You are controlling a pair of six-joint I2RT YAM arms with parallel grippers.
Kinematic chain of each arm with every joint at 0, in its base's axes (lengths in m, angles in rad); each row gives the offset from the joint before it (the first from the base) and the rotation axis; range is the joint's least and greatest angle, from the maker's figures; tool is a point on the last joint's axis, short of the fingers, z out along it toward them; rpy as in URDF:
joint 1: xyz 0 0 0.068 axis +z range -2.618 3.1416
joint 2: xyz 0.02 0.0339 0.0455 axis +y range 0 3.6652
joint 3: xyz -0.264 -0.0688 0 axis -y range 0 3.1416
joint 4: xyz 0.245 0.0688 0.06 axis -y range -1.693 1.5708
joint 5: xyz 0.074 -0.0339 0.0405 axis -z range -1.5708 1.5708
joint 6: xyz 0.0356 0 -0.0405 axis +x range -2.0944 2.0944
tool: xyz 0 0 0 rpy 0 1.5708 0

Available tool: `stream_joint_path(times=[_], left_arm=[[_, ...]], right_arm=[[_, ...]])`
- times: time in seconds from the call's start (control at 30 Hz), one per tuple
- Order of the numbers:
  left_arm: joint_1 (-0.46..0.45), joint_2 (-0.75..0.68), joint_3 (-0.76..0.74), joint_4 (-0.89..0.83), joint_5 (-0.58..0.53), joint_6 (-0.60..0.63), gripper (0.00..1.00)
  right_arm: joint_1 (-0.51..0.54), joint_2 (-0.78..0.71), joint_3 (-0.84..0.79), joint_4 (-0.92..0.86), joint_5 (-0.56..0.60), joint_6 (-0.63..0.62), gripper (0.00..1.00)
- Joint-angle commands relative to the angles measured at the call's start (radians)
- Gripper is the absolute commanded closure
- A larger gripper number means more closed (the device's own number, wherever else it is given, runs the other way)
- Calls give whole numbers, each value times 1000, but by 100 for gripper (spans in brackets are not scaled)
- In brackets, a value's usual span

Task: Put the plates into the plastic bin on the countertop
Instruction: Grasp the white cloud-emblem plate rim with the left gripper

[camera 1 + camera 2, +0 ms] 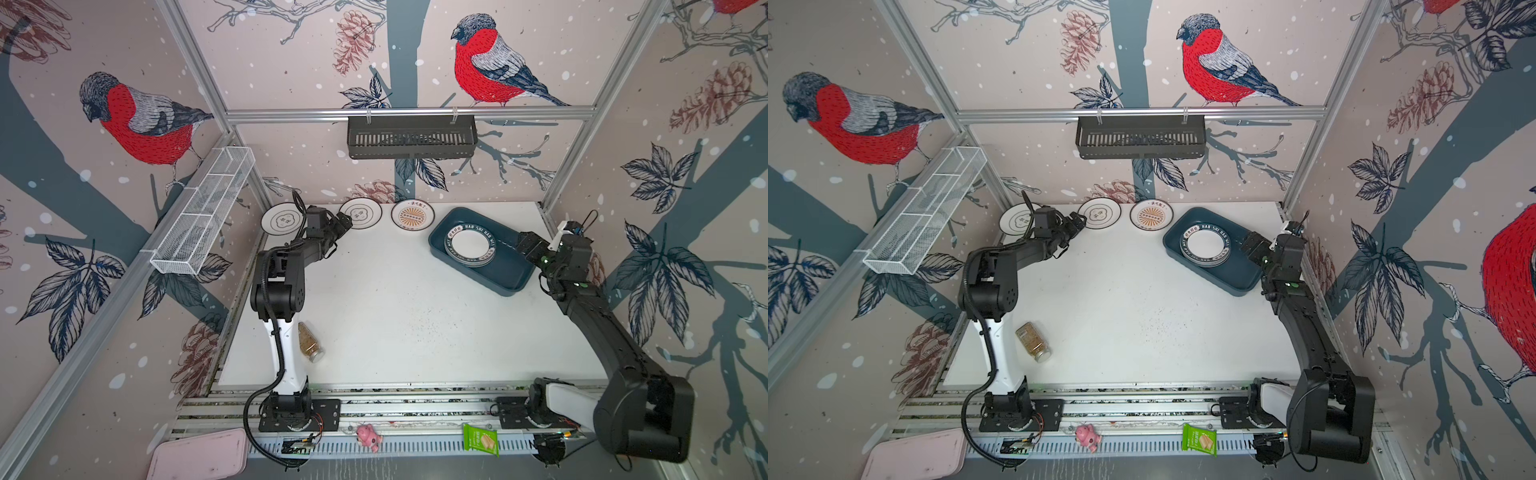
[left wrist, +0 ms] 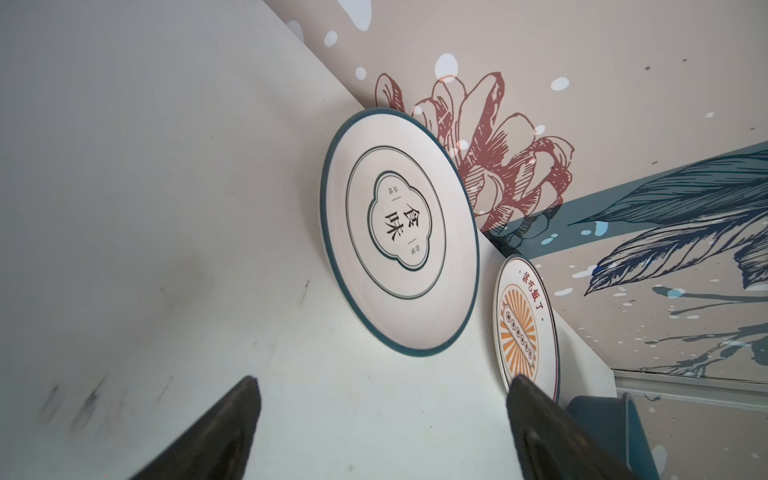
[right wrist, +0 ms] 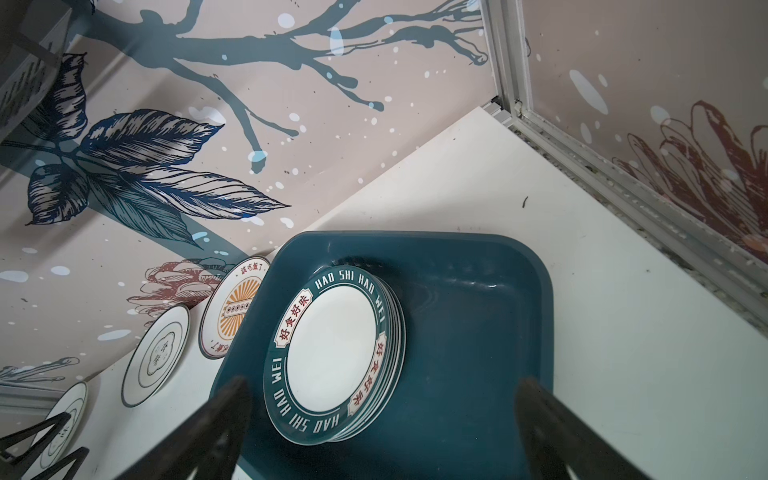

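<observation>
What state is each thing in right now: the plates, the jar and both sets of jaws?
Plate stack: flat inside the plastic bin.
Left cloud plate: flat on the countertop.
Middle cloud plate: flat on countertop.
Sunburst plate: flat on countertop.
Jar: lying on its side.
Left jaws: open, empty.
Right jaws: open, empty.

You have a black slotted basket hanging from the middle of the far rail. On the left wall, a long white wire-mesh basket with dividers runs along its own rail. Toward the near left, a clear jar of brown granules lies on its side, silver cap pointing to the near side. On the slotted grey strip along the near edge sit a small pink toy animal and, to its right, a green snack packet. A pink flat tray lies in your near-left corner. Bullfinch-and-pinecone wallpaper covers the walls.
</observation>
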Motion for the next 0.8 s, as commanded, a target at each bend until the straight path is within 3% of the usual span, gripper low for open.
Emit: stream_joint_path(times=[0.0,0.43,0.77], left_arm=[[2,56,62,-11,16,-21,9],[-4,239,280,-67,25,-40,17],[-15,347,373,-80,0,-105,36]], right_arm=[[-2,0,6,35,-28,21,1],[3,24,3,65,-76,48,0],[11,54,19,57,-75,55,0]])
